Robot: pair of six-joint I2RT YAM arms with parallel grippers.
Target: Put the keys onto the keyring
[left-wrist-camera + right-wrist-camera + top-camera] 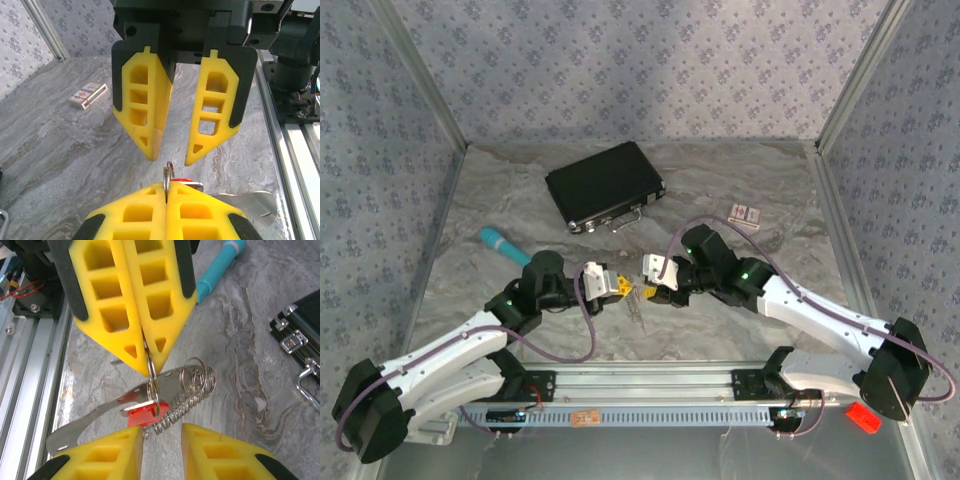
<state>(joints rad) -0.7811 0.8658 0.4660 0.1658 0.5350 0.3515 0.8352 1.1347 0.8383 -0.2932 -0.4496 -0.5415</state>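
Right jaws spread beside the red key (141, 415); left jaws pinch the keyring (151, 375). Top view adds case (605, 185) and teal tube.

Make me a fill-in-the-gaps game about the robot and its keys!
The left gripper pinches the keyring; the right gripper is ____.
The key by the keyring has a ____ head.
The flat case is ____.
Missing words: open, red, black.

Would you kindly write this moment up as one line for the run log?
left gripper: shut on keyring | right gripper: open, empty, facing it | red key: hangs from keyring
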